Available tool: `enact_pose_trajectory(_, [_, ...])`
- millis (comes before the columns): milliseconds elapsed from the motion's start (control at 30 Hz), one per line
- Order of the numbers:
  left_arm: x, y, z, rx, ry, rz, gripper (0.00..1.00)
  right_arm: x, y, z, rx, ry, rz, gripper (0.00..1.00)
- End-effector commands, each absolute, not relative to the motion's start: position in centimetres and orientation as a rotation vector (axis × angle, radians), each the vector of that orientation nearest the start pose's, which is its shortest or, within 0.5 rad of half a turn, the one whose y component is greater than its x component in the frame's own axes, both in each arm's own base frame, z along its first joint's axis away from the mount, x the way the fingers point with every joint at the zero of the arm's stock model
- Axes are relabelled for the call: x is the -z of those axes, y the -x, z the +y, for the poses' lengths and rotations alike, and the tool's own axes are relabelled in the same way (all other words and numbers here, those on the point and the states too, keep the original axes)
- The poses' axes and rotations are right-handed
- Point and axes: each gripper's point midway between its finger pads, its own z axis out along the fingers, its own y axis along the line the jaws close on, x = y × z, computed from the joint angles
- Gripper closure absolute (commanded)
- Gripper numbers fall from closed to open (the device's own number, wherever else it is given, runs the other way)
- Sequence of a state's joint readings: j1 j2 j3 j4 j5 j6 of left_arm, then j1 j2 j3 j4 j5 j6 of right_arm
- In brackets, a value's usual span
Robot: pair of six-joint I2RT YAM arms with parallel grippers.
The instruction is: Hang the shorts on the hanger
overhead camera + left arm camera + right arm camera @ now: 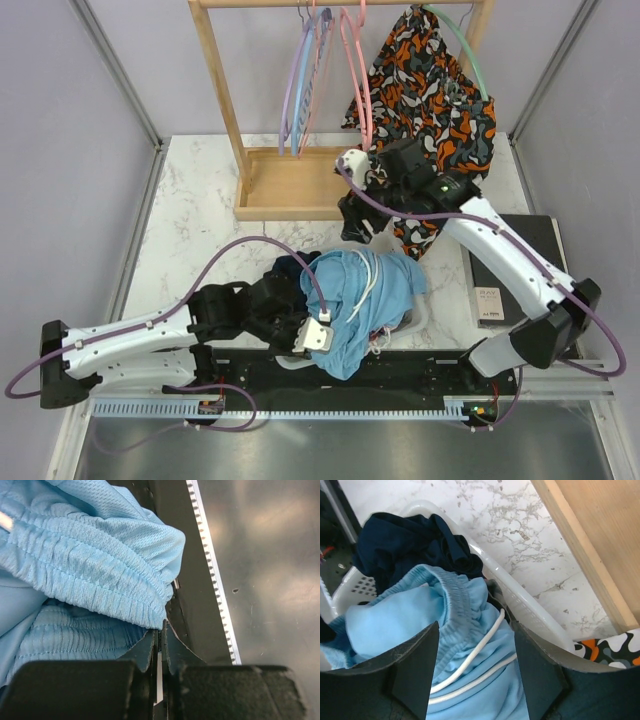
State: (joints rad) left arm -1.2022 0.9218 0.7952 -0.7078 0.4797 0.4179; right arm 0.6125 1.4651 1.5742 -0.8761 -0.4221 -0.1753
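white marble table, lilac walls, left hand pinching shorts, right hand spread

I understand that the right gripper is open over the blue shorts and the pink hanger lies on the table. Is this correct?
Not quite. The pink hanger does not lie on the table; it hangs on the wooden rack, as the top external view shows. The rest holds: the right gripper is open over the blue shorts.

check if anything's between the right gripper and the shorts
Nothing visible is: the right gripper hangs open directly above the shorts, jaws either side of the drawstring.
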Motion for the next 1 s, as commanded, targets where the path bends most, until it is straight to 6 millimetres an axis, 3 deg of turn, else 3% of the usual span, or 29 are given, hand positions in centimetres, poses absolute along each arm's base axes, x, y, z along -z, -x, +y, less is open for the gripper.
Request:
enact_pose_trajectory(0, [-14.5,-2.0,-24.3,-1.233,2.77,-1.97,0.98,-27.9,-29.2,27.6,-0.501,1.151,2.027,0.3])
enact_pose_trajectory(100, [-14.5,-2.1,-24.3,-1.223,2.773,-1.981,0.98,-25.7,-29.5,28.5,-0.459,1.258,2.08,0.32])
enact_pose_trajectory(333, [-14.3,-2.3,-23.9,-1.21,2.792,-1.992,0.98,-25.1,-27.6,29.0,-0.453,1.408,2.062,0.29])
enact_pose_trajectory(533, [-14.1,-2.3,-23.7,-1.198,2.792,-2.002,0.98,-22.9,-26.4,28.8,-0.404,1.536,2.097,0.3])
enact_pose_trajectory(733, [-13.8,-2.4,-23.6,-1.189,2.793,-2.005,0.98,-23.7,-26.4,29.0,-0.391,1.563,2.068,0.3])
enact_pose_trajectory(967, [-13.6,-2.7,-23.6,-1.168,2.782,-2.048,0.98,-22.0,-24.9,29.1,-0.358,1.675,2.081,0.3])
